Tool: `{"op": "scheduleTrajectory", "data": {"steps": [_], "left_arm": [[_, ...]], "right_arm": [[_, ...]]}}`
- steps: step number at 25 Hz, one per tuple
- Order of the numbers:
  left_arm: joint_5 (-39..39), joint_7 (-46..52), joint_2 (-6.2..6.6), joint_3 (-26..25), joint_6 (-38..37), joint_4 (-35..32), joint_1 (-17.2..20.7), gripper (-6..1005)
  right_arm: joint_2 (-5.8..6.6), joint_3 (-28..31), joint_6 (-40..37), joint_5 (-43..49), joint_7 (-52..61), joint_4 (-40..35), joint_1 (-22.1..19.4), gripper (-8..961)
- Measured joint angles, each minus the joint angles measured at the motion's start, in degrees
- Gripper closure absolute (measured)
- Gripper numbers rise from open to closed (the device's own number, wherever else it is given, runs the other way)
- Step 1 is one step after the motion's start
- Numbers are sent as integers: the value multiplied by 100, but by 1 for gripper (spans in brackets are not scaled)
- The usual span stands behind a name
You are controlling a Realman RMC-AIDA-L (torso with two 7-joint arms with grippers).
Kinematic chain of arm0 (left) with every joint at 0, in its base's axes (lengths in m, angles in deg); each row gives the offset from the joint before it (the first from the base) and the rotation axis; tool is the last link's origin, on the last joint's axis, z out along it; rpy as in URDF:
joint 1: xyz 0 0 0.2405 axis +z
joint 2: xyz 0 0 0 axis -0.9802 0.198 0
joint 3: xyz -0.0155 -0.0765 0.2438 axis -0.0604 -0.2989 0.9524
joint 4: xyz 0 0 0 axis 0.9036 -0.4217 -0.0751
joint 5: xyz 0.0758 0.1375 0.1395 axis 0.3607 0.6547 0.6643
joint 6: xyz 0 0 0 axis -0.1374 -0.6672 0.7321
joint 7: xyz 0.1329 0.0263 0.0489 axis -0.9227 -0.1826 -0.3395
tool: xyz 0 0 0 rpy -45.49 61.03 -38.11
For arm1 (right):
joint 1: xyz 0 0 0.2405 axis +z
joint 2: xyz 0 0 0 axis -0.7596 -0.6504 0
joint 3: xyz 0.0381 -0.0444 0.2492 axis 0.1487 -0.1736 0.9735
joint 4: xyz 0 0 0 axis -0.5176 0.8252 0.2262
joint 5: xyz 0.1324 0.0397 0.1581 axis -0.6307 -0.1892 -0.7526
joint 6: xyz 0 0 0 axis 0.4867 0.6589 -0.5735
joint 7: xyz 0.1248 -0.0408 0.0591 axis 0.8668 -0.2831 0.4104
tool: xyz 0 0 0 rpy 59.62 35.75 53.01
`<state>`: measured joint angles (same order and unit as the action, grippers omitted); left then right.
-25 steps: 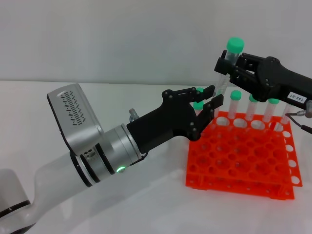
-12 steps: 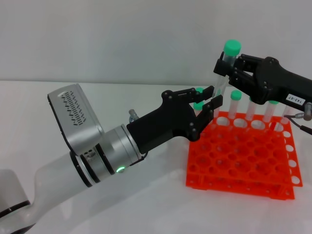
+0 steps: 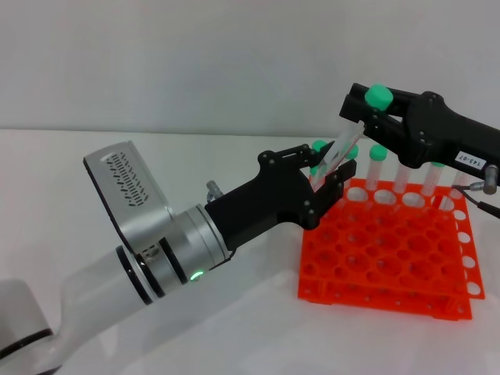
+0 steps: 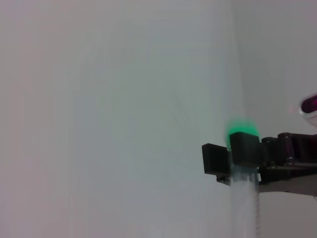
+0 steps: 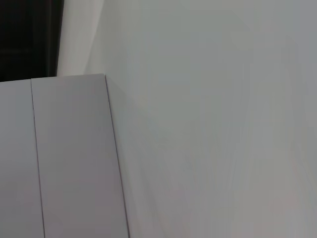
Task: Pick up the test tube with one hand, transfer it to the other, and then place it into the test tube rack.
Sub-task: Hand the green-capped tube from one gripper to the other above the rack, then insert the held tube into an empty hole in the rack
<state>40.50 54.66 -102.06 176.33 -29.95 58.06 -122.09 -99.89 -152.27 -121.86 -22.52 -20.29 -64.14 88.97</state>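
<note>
Tube [image 3: 337, 153] now tilts, dropped between the left gripper's [image 3: 331, 162] spread jaws; right gripper [image 3: 366, 109] pinches it below the cap, upper right, over the rack [image 3: 391, 258].

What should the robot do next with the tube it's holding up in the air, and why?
Probably straighten the test tube upright. The right gripper grips it just under the green cap, but it leans, its lower end between the open fingers of the left gripper beside the test tube rack. Tilted like that, it likely would not slide into a hole.
</note>
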Motion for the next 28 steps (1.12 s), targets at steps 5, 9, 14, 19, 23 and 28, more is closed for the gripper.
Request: {"op": "scheduleTrajectory", "data": {"steps": [5, 9, 14, 19, 23, 28], "left_arm": [[-223, -133, 4, -1, 172, -157, 91, 720], [-269, -135, 3, -1, 248, -201, 150, 456], [-366, -152, 2, -1, 259, -199, 285, 225], [-875, -544, 3, -1, 206, -234, 890, 194], [-1429, -1026, 22, -2, -130, -335, 1538, 169], [-2245, -1292, 19, -219, -844, -340, 2367, 157]], "right_arm": [[-37, 0, 42, -3, -7, 0, 3, 740], [-58, -12, 96, -6, -15, 0, 32, 745], [-94, -20, 240, -7, -55, -12, 56, 745], [-144, -31, 723, -7, -184, -186, 76, 745], [-189, -48, 1130, -5, -314, -228, 134, 745], [-216, -401, 1746, 0, -396, -229, 256, 745]]}}
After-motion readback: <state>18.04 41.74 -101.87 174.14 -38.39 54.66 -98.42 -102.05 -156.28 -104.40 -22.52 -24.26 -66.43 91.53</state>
